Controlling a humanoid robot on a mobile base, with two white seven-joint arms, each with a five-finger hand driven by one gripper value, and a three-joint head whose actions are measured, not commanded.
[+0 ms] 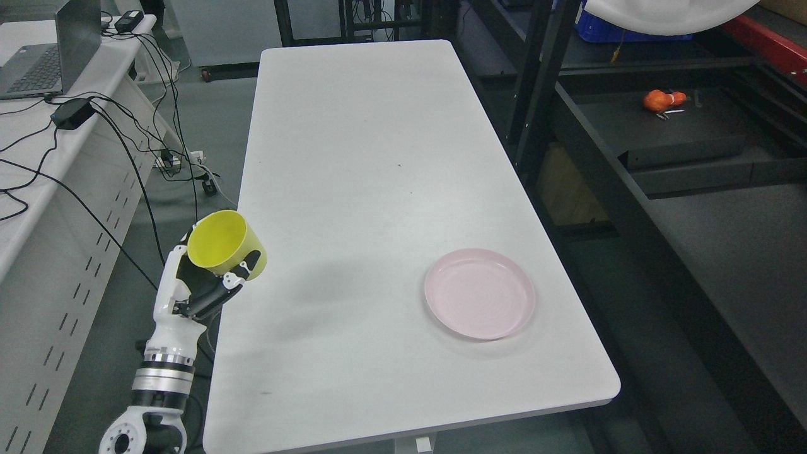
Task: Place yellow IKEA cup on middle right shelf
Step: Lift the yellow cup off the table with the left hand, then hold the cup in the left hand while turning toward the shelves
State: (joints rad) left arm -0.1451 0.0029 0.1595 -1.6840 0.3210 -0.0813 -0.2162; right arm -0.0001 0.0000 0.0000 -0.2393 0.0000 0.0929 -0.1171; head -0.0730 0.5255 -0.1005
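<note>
Gripping the round yellow plastic cup (226, 244) in our left hand (205, 287), fingers curled about its wall, we hold it tilted at the near left edge of the long white table (372, 157). A shallow pink plate (480, 293) lies nearer right. Farther right, on a dark metal shelf (681, 142), sits something small and orange (659, 100), perhaps a toy.

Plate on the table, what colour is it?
The plate is pale pink, plain with no pattern, seen clearly in the head view.
</note>
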